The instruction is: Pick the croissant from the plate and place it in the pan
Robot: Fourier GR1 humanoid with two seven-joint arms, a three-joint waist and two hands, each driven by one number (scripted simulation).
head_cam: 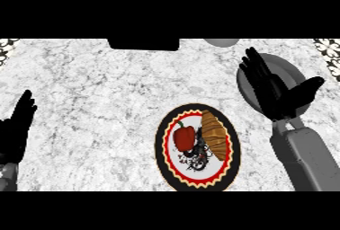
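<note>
Head view: the croissant lies on the right half of the plate, beside a red pepper, so the pick step is not yet done. The right hand hangs released, fingers straight and spread, over the grey pan, well to the upper right of the plate and apart from the croissant; it grasps nothing. The left hand rests at the left edge of the view, fingers up and relaxed, holding nothing. Judged step: approach before the grasp. The next move calls for bringing the right hand down and left over the croissant, then curling the fingers round it without catching the pepper. Count: one croissant, one pepper, one plate, one pan, two hands on the marble counter.
</note>
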